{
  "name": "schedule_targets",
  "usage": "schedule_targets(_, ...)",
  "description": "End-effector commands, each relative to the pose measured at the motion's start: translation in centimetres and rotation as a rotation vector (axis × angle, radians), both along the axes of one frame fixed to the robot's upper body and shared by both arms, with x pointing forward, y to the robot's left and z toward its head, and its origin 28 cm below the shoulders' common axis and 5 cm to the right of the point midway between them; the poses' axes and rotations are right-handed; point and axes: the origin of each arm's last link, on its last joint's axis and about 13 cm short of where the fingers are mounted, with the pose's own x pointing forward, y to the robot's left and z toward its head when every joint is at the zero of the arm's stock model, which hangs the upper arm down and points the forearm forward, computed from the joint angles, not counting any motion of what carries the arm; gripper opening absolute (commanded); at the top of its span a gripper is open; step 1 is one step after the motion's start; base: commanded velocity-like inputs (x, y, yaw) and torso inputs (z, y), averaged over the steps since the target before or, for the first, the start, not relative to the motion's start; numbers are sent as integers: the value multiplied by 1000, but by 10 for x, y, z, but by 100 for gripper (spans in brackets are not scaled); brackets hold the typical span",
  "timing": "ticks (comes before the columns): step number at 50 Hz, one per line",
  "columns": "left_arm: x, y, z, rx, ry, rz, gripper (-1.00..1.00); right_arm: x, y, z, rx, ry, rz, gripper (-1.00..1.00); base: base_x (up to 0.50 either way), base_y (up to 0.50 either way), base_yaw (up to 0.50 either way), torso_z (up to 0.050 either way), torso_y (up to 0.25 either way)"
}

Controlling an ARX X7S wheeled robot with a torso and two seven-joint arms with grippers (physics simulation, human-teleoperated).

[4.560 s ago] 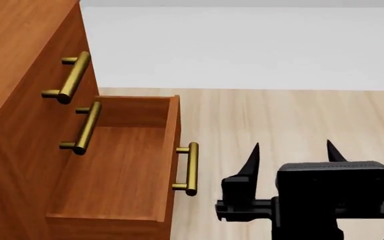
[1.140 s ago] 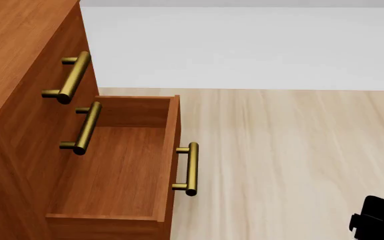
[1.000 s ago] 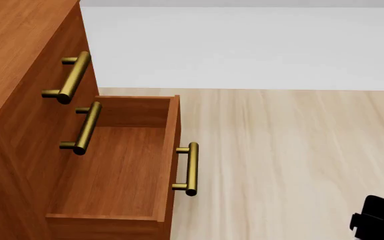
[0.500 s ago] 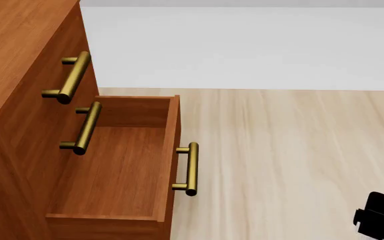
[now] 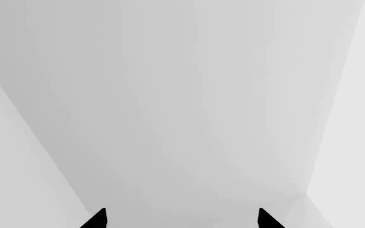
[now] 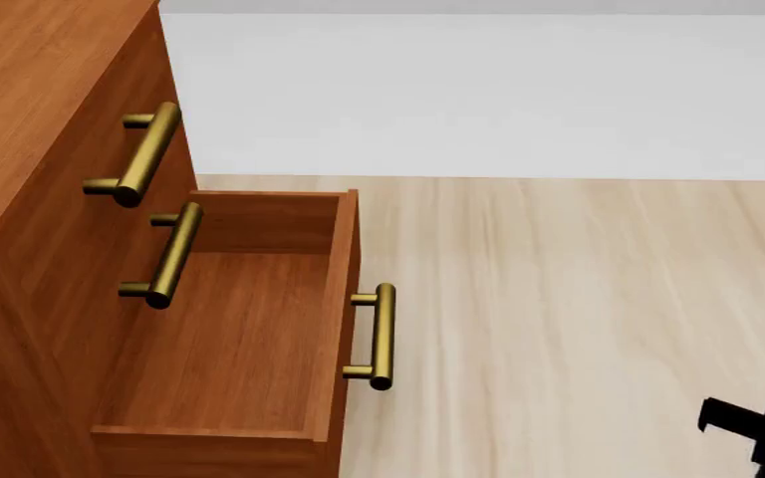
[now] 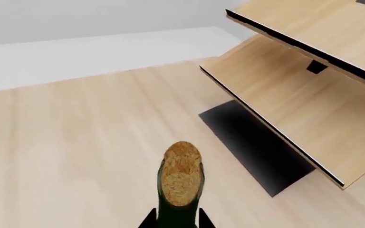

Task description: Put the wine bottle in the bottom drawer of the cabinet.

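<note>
Pale wood flooring [image 6: 582, 299] runs out to a plain white wall in the head view, and the same planks fill the right wrist view beneath the wine bottle [image 7: 180, 190]. Only the bottle's tan cork top and a short length of its dark green neck show there, seen nearly end-on and pointing toward the camera, with the two black tips of the right claw [image 7: 176, 219] pressed against either side of the neck, so that claw is clamped on the bottle. Beyond the cork, off to one side, stands a pale wood rack [image 7: 309, 90] with slanted shelves over a black base [image 7: 255, 147], well apart from the bottle.

From the head view, just a black piece of the right arm pokes in at the lower right corner; the bottle itself is out of sight there. Well apart from it on the left is the cabinet [image 6: 37, 149], reddish-brown, with brass bar handles on its two upper drawers. Its bottom drawer [image 6: 223, 339] is pulled out, the wooden box open and its brass handle facing the floor side.

Left claw [image 5: 181, 218] shows only two black tips set far apart against blank grey-white surfaces, gaping wide with nothing between them.
</note>
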Motion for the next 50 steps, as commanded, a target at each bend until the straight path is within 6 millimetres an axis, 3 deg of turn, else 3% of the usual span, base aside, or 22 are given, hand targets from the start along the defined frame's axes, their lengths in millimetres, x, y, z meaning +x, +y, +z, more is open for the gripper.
schedule_targets(1, 1, 0, -1, 3, 2, -4, 100, -8, 9, 42, -85, -101, 35, -100, 0, 0, 0, 0, 0)
schedule_targets(13, 2, -1, -2, 5, 2, -5, 100, -19, 36, 108, -178, -231, 188, -100, 0, 0, 0, 0, 1)
schedule_targets(23, 3, -1, -3, 9, 10, -5, 100, -19, 56, 147, -228, -230, 355, -100, 0, 0, 0, 0, 0)
schedule_targets(26, 3, -1, -2, 10, 11, -5, 100, -20, 62, 157, -163, -220, 442, -100, 0, 0, 0, 0, 0)
schedule_targets(31, 4, -1, -2, 12, 14, -5, 100, -22, 78, 195, -199, -194, 502, -100, 0, 0, 0, 0, 2)
schedule_targets(41, 5, -2, 5, 20, 23, -4, 100, -22, 104, 232, -260, -183, 574, -100, 0, 0, 0, 0, 0)
schedule_targets(50, 5, -2, 5, 21, 22, -4, 100, -11, 117, 245, -181, -159, 591, -100, 0, 0, 0, 0, 1)
